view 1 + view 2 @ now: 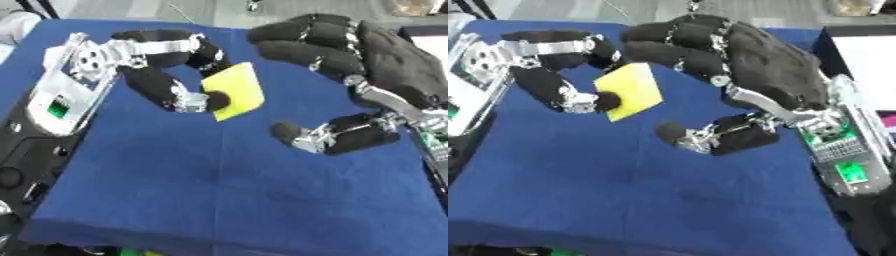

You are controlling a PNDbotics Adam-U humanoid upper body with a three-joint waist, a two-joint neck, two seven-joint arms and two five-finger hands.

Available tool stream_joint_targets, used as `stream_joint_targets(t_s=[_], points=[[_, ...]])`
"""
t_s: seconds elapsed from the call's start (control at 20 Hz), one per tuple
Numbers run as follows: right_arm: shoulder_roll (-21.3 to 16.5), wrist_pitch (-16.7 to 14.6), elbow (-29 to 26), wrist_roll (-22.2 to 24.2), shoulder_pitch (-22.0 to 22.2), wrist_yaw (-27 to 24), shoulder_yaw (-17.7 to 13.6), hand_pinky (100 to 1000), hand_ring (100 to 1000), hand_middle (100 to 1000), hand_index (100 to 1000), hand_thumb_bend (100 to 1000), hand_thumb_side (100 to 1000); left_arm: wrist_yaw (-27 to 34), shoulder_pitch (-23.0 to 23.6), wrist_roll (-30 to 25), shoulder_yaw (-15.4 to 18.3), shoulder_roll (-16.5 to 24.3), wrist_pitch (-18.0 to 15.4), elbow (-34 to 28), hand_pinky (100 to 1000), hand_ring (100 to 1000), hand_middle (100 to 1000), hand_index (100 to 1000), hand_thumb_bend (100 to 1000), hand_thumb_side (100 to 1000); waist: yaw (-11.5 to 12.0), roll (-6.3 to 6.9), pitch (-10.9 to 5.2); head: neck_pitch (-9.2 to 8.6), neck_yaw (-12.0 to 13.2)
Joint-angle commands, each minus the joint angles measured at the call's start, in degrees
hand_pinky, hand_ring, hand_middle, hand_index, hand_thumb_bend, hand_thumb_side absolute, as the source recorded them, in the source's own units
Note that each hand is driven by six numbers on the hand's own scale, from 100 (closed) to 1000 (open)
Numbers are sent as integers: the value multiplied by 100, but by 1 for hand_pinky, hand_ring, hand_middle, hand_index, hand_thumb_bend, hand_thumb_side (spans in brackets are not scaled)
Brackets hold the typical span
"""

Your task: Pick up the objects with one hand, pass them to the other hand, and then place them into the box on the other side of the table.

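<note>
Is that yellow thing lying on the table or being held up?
Held up: the left hand pinches the yellow pad, tilted on edge above the blue cloth.

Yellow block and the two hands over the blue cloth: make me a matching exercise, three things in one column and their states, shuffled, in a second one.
Column one:
1. yellow block
2. left hand
3. right hand

Column two:
A. curled around the block, pinching it
B. open beside the block, fingers and thumb spread apart
C. held up off the blue cloth, tilted

Pairs: 1-C, 2-A, 3-B
</note>
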Motion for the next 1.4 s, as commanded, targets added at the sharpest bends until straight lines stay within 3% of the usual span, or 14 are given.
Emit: stream_joint_targets(t_s=[0.05,0.9,1.4], points=[[-1,-41,-103,15,-115,-59,18,806,820,909,985,282,227,-56,-147,17,-36,79,-83,-125,679,459,400,648,100,535,4,-3,-97,32,-15],[7,-106,-61,80,-90,-52,88,776,780,867,982,260,217,-74,-243,161,-33,-5,-130,-255,679,456,395,646,100,522,-10,11,-94,32,0],[-11,-152,-17,60,-61,19,95,765,758,850,975,242,135,96,-243,126,3,9,-16,-346,678,452,390,642,100,525,-4,21,-96,32,0]])
